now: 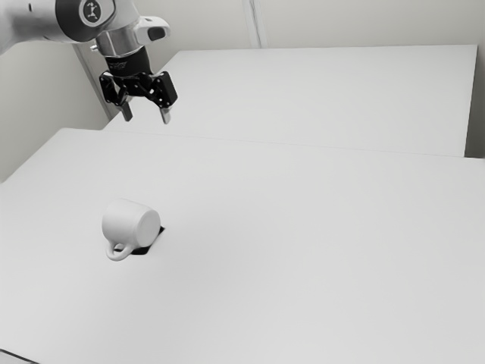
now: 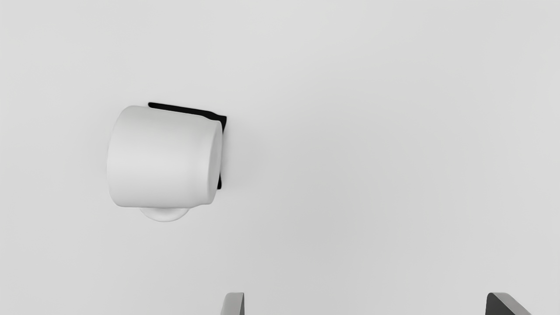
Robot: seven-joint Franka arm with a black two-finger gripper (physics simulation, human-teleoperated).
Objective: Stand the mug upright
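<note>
My gripper (image 1: 146, 117) is open and high above the table, near the exterior view's upper left, with nothing between its fingers. The white mug (image 1: 125, 223) lies on its side on the table, its base facing the exterior view's right and its handle (image 1: 118, 252) on the side toward that camera. In the wrist view, the mug (image 2: 162, 157) lies apart from the open gripper (image 2: 365, 302), its base end toward the view's right. The mug's opening is turned away and hidden.
A thin black patch (image 2: 183, 109) shows on the table along the mug's side and base. The white table (image 1: 303, 250) spreads around it, with another white surface (image 1: 326, 95) behind. Pale walls (image 1: 364, 23) stand beyond.
</note>
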